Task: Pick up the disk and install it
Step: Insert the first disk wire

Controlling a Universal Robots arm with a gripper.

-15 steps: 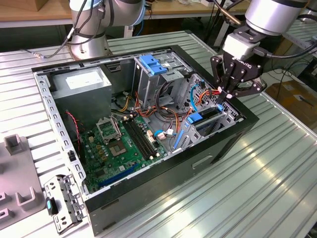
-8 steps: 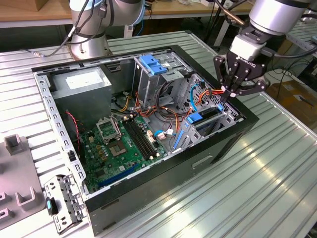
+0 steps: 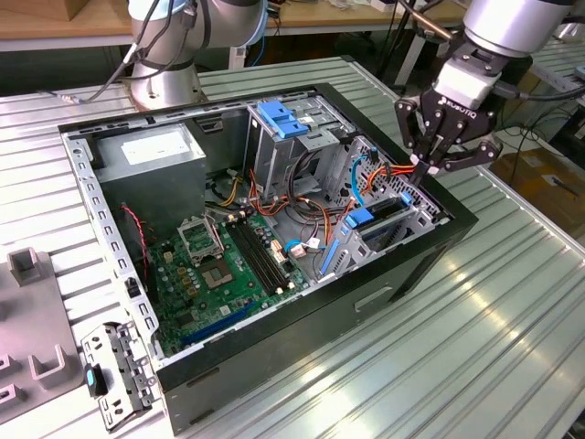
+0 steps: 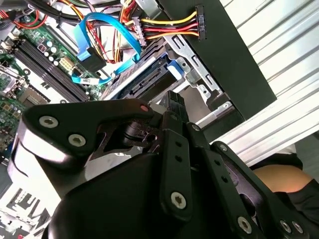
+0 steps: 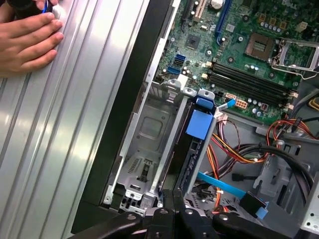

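One gripper [image 3: 422, 167], fingers pressed together and pinching nothing, is held tip-down near the disk [image 3: 386, 216]. The disk sits on edge in the bay [image 3: 430, 216] at the case's [image 3: 274, 366] side on the exterior view's right, blue rails in the guides. The step appears to be seating. The push is best kept straight along the guides, centred on the edge and clear of the nearby cables [image 3: 366, 178], so that neither rail binds. Count: one disk, one gripper, one case, one motherboard [image 3: 219, 274], one person's hand [image 5: 27, 37] resting on the table [image 3: 475, 347].
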